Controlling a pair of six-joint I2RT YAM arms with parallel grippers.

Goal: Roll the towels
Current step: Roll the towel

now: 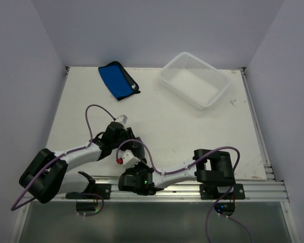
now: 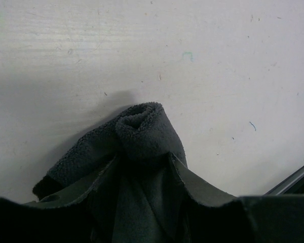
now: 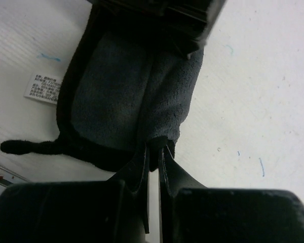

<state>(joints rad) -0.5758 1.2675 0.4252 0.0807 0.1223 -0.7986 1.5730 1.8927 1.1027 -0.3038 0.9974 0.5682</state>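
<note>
Now dark towel [image 2: 142,134] part-rolled; left end effector [image 2: 142,169] clasps, right end effector [image 3: 153,152] pinches edge.

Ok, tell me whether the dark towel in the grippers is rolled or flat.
Rolled, at least at this end: the dark towel shows a curled tube end, held in the left gripper.

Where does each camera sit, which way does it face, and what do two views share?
Top external: high behind the robot, looking down on the table, blue towel and basket; left arm and right arm show.
Left wrist: on the left arm, facing the dark towel roll; left claw grips it.
Right wrist: low, along the towel; right claw pinches its edge.
Shared: both wrist views show the dark towel.
</note>
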